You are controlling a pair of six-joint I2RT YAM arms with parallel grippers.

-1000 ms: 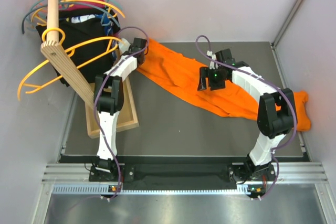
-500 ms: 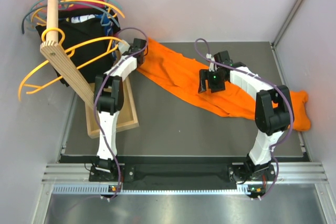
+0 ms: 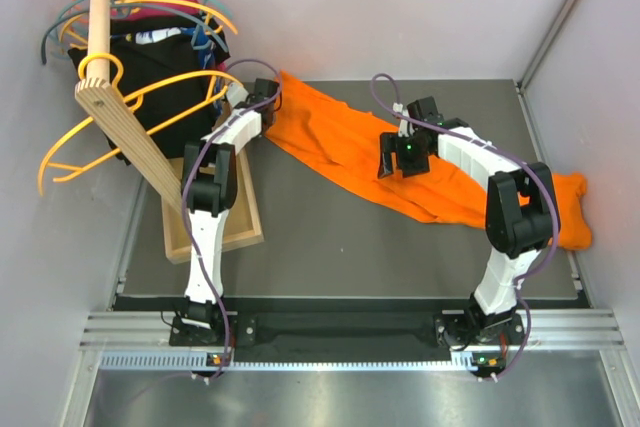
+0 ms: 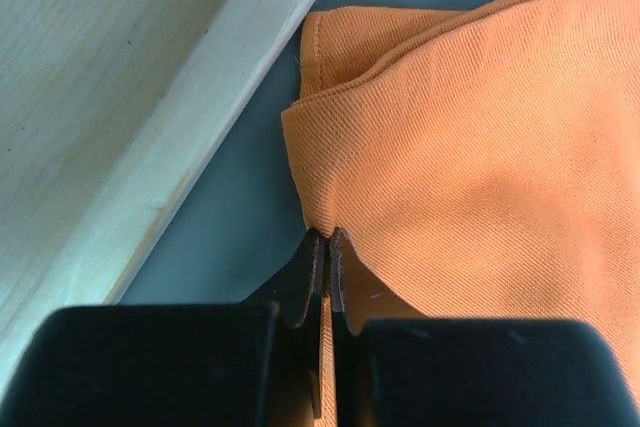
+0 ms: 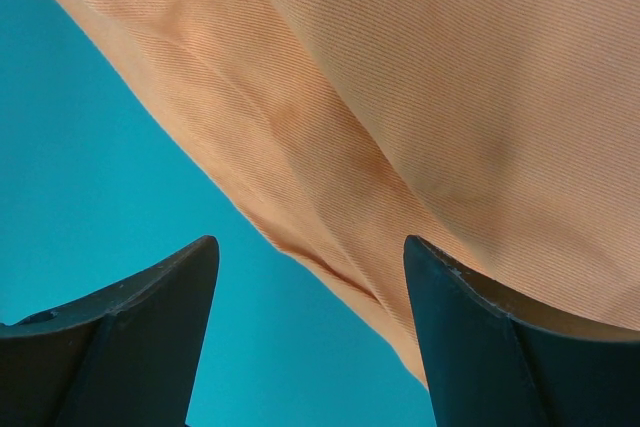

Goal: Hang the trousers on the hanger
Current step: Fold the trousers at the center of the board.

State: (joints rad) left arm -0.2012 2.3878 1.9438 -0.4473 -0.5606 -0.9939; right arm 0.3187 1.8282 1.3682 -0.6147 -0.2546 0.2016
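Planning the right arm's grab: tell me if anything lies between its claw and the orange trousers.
Nothing visible does. The open right claw hangs straight above the edge of the bright orange fabric trousers, only cloth and table surface showing beneath it.

Logged orange trousers (image 3: 330,137) lying diagonally over dark table (image 3: 340,237), from far-left corner to right edge. Found left gripper (image 3: 268,97) at their upper-left end, against the cloth; the jaws are closed on its edge. Found right gripper (image 3: 400,162) low over mid-length of the cloth. Noted amber-yellow hanger (image 3: 175,78) hooked on tilted wooden pole (image 3: 100,7), beside black garments (image 3: 150,57). Noted wooden tray (image 3: 243,215) beneath left arm.
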